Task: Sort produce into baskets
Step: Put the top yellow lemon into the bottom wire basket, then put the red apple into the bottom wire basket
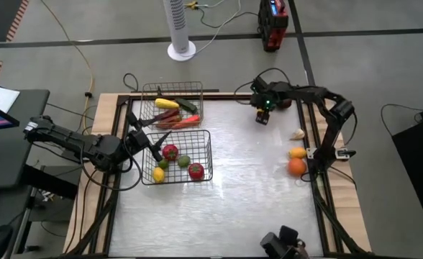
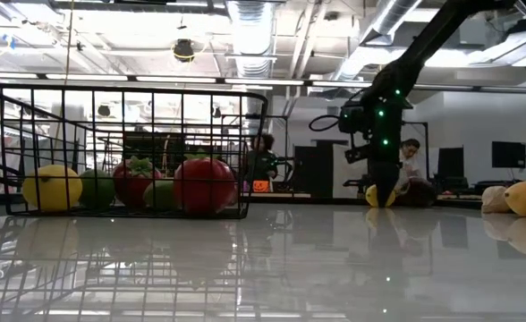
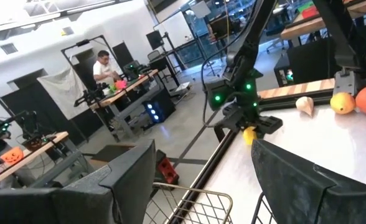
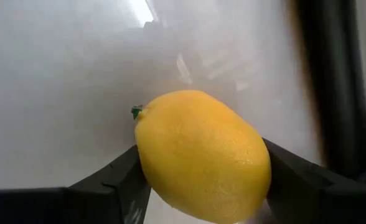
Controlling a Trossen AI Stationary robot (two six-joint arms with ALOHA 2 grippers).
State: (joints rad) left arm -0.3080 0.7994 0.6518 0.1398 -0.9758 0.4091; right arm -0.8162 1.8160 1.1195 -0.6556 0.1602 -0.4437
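Between the right gripper's [image 4: 201,180] jaws sits a yellow lemon [image 4: 201,155], pinched on both sides.

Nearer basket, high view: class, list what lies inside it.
Inside the nearer basket: two red pieces, two green pieces and a yellow lemon. The left end effector may cover more.

A dark wire basket [image 2: 124,152] on the left holds a lemon [image 2: 52,189], a lime [image 2: 97,190] and tomatoes [image 2: 205,185]. Farther right, the right gripper [image 2: 381,192] touches the table [image 2: 290,268] around a yellow fruit [image 2: 373,196].
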